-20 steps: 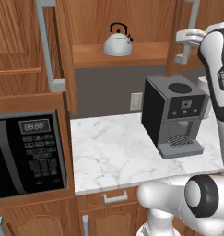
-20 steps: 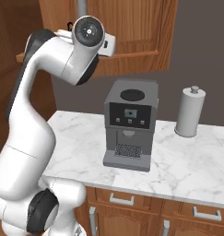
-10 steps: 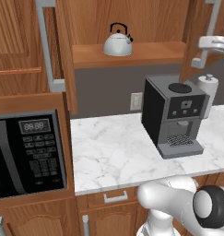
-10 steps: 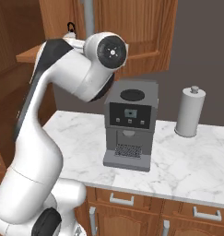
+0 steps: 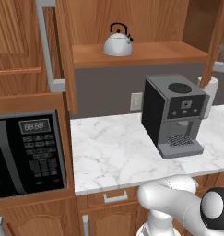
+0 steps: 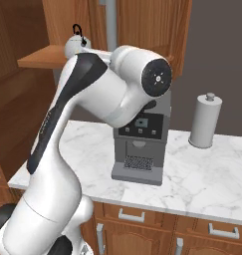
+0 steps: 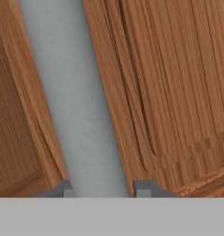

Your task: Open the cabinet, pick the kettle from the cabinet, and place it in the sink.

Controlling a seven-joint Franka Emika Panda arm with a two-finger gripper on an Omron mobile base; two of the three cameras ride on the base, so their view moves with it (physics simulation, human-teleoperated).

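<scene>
Kettle [image 6: 74,45] half-hidden only in the right base view (arm [image 6: 92,94] blocks).

Arm rises from the base, bends sharply at the elbow, forearm reaching up and away out of sight in the left base view; in the right base view the big white link and round dark joint cap fill the centre. Gripper [image 7: 104,191]: two dark finger tips [image 7: 143,189] stand apart, a pale grey bar running between them, jaws closed in on its two sides.
</scene>
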